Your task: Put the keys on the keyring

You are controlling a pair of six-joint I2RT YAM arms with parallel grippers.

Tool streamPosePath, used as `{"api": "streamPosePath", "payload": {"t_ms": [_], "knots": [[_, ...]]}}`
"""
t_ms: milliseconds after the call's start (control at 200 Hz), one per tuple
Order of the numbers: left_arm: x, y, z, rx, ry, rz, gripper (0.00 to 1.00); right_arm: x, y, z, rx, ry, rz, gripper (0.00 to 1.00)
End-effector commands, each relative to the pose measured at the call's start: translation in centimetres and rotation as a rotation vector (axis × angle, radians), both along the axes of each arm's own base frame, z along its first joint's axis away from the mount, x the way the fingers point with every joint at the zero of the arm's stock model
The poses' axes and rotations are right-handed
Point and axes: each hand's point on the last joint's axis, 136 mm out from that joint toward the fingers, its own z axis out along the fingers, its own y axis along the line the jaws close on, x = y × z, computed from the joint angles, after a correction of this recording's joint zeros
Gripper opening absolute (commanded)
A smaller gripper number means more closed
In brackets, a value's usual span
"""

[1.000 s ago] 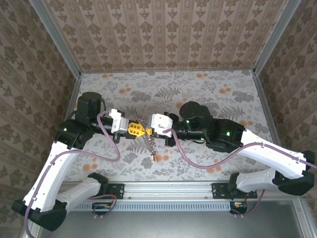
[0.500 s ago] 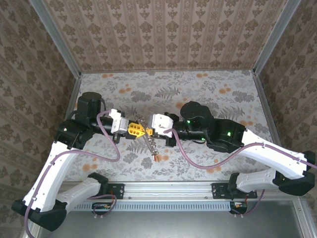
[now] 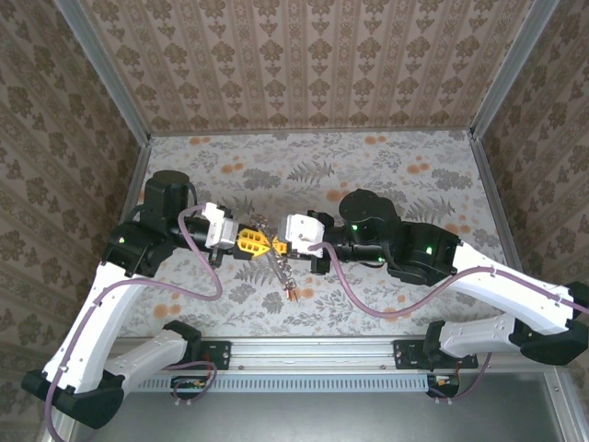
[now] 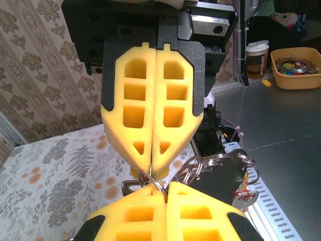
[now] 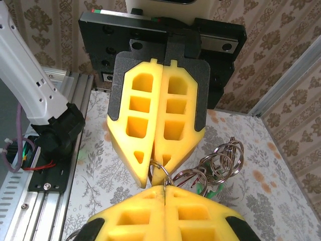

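Note:
My left gripper (image 3: 249, 243) and right gripper (image 3: 275, 245) meet tip to tip above the table. Both are shut on the same small metal ring (image 4: 152, 178) at the top of the keyring. In the right wrist view this ring (image 5: 166, 172) sits between my right gripper (image 5: 164, 188) and the left one's yellow fingertips (image 5: 156, 163). The keyring's linked grey loops (image 5: 221, 160) hang beside it with a green tag (image 5: 211, 189). In the left wrist view my left gripper (image 4: 166, 187) is at the bottom, with the loops (image 4: 220, 163) and a red-tagged key (image 4: 246, 195) to the right. The keys (image 3: 286, 276) dangle below the grippers.
The floral table cloth (image 3: 386, 175) is ringed by patterned walls and metal posts. An aluminium rail (image 3: 313, 354) runs along the near edge by both arm bases. Beyond the enclosure, a cup (image 4: 258, 56) and a tan bowl (image 4: 297, 68) stand on a grey surface.
Both grippers stay shut on the ring. The right arm has shifted slightly to the right, and the hanging keys have swung a little rightward.

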Motion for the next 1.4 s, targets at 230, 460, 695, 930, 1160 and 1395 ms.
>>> {"api": "streamPosePath", "payload": {"t_ms": [230, 460, 695, 930, 1160, 1395], "knots": [[-0.6, -0.1, 0.0, 0.019, 0.022, -0.036, 0.00, -0.6, 0.3, 5.4, 0.172, -0.076, 0.036, 0.00], [-0.7, -0.3, -0.3, 0.042, 0.012, -0.029, 0.00, -0.7, 0.2, 6.1, 0.198, -0.020, 0.055, 0.00], [-1.0, -0.4, -0.5, 0.061, 0.000, -0.031, 0.00, -0.7, 0.3, 5.6, 0.176, 0.012, 0.073, 0.00], [-1.2, -0.4, -0.6, 0.069, -0.006, -0.031, 0.00, -0.9, 0.5, 5.6, 0.174, 0.017, 0.082, 0.00], [-1.3, -0.5, -0.6, 0.072, 0.002, -0.037, 0.00, -0.7, 0.1, 6.1, 0.200, -0.029, 0.056, 0.00], [-1.0, -0.6, -1.0, 0.085, 0.008, -0.029, 0.00, -1.0, 0.2, 5.8, 0.171, -0.125, 0.037, 0.00]]}}
